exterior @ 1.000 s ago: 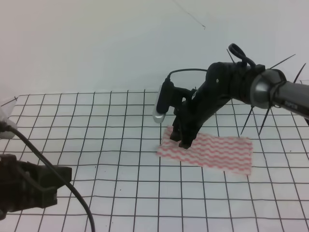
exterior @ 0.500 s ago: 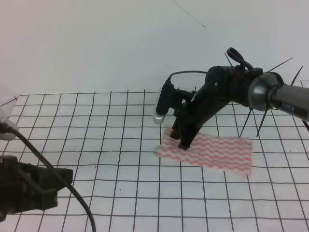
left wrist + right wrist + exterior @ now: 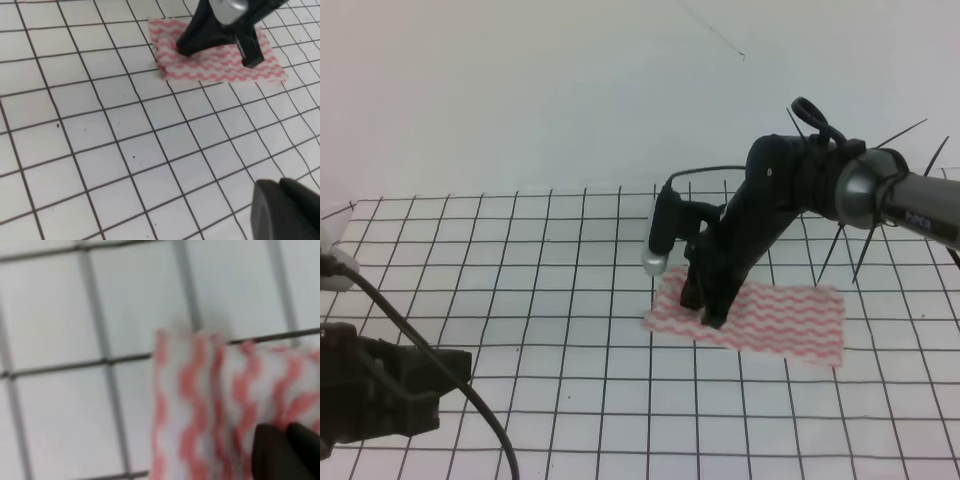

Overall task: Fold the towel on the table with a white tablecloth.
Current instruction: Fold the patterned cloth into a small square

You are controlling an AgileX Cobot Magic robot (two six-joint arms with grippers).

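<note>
The towel [image 3: 790,320], pink-red and white wavy stripes, lies flat on the table with a white tablecloth [image 3: 520,260], right of centre. My right gripper [image 3: 703,312] points down onto the towel's left part, fingers spread and open, tips at the cloth. The left wrist view shows the towel [image 3: 220,70] between those black fingers [image 3: 250,52]. In the right wrist view the towel's edge [image 3: 200,390] is close and blurred. My left gripper [image 3: 420,375] hangs low at the front left, far from the towel; its jaws are not visible.
The gridded cloth [image 3: 100,150] runs to a white back wall [image 3: 520,80]. A black cable [image 3: 440,380] loops from the left arm at the front left. Thin black spikes [image 3: 840,245] stick out behind the right arm.
My right gripper has shifted down and slightly right along the towel's left part. The towel's left edge now looks blurred and a little disturbed. The left arm has stayed put.
</note>
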